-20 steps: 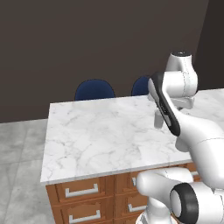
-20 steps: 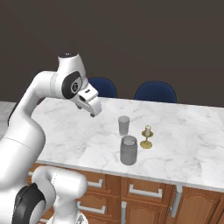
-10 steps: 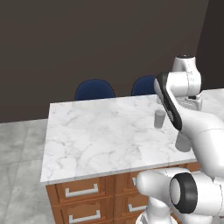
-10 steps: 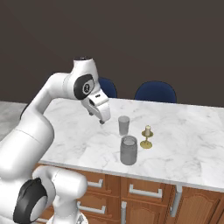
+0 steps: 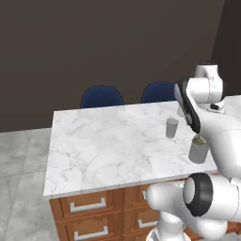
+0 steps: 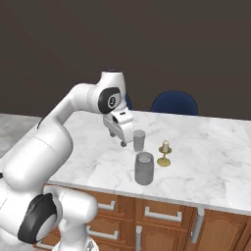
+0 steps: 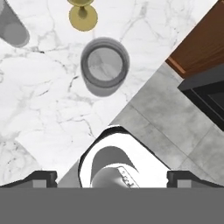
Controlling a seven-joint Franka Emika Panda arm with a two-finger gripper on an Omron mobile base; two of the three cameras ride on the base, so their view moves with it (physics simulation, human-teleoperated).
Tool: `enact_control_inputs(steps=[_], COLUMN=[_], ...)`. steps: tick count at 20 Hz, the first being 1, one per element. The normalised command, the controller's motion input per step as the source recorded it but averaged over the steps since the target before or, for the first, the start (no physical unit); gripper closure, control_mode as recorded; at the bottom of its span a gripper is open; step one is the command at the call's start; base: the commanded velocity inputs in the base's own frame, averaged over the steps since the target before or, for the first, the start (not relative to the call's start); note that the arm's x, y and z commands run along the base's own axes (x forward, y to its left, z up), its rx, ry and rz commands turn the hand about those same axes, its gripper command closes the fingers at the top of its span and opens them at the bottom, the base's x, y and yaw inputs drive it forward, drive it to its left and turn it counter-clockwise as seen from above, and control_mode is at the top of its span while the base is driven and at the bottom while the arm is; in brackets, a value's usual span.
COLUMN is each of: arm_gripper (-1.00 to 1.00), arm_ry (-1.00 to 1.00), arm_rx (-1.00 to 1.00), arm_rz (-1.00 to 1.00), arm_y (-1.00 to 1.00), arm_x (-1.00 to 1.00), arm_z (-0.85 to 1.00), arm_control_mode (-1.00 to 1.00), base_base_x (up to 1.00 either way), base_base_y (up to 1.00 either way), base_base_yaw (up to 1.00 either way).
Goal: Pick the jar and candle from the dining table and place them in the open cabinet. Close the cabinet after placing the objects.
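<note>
Two-finger gripper (image 6: 121,139) above white grey-veined marble dining table (image 6: 211,162), fingers spread, holding nothing | grey translucent cylindrical jar (image 7: 104,65) upright near table's front edge | cream candle on brass-gold holder (image 6: 164,154) just beside jar | small grey cup (image 6: 139,140) close by gripper
</note>
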Motion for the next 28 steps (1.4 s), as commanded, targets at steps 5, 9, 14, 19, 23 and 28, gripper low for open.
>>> enact_control_inputs(steps=[5,9,14,19,23,28], arm_gripper=[-1.0,-1.0,-1.0,-1.0,-1.0,-1.0], arm_ry=[0.04,0.02,0.0,0.0,0.0,0.01], arm_rx=[0.05,0.05,0.02,0.0,0.0,0.0], arm_rz=[-0.1,-0.1,-0.08,-0.05,-0.01,0.0], arm_y=[-0.3,-0.32,-0.27,-0.2,-0.07,-0.01], arm_x=[-0.07,-0.08,-0.09,-0.08,-0.02,0.0], arm_z=[-0.18,-0.16,-0.16,-0.16,-0.18,-0.18], arm_control_mode=[-1.0,-1.0,-1.0,-1.0,-1.0,-1.0], base_base_x=[0.0,0.0,0.0,0.0,0.0,0.0], base_base_y=[0.0,0.0,0.0,0.0,0.0,0.0], base_base_yaw=[0.0,0.0,0.0,0.0,0.0,0.0])
